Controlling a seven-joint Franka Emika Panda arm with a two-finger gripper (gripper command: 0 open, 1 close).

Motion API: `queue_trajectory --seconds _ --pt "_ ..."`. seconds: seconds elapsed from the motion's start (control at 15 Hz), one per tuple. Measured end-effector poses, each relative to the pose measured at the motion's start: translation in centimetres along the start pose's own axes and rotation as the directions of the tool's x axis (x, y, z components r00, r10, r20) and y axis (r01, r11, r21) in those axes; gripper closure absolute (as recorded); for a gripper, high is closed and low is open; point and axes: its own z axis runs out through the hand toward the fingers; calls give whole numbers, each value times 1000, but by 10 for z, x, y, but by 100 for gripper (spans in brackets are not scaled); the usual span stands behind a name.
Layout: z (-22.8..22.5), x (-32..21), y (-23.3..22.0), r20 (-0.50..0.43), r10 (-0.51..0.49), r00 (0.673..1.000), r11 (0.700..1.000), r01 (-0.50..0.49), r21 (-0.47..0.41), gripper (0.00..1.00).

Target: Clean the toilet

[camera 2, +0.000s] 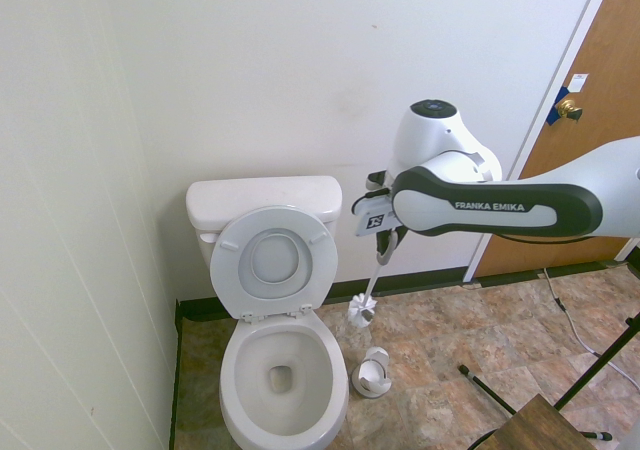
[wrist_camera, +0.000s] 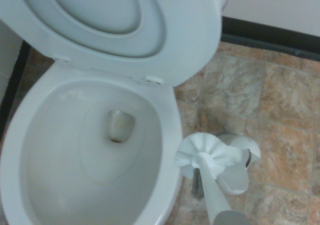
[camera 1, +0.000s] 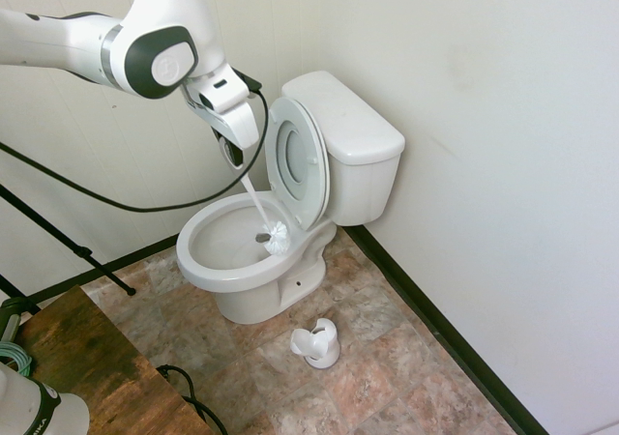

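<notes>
Brush raised clear of bowl, gripper clamped on its handle.

We see the gripper (camera 1: 232, 155) pointing down, clenched around one toilet brush (camera 2: 361, 310), bristles hanging beside the bowl rim, above one brush holder (camera 2: 373, 372) on the floor tiles, presumably for docking. One toilet (camera 2: 283, 390) stands against the back wall, near the room's corner, seat and lid raised to expose the bowl.

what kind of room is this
A small bathroom, most likely in a home: a white toilet with its lid up stands against the wall, a brush holder sits on the tile floor, and the gripper holds a toilet brush.
</notes>
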Motion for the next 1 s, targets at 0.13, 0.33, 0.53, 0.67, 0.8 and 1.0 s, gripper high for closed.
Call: queue_trajectory --seconds 0.13,0.33,0.53,0.67,0.8,1.0 --pt "3 -22 -28 -2 -33 999 999 33 -1 100" --pt "23 -55 -74 3 -71 997 997 71 -14 100" --pt "61 -75 -115 9 -108 994 994 108 -28 100" --pt "101 -78 -139 26 -121 992 992 122 -28 100" --pt "148 -71 -161 47 -120 992 992 122 -32 100" --pt "214 -57 -186 92 -113 989 993 116 -33 100"
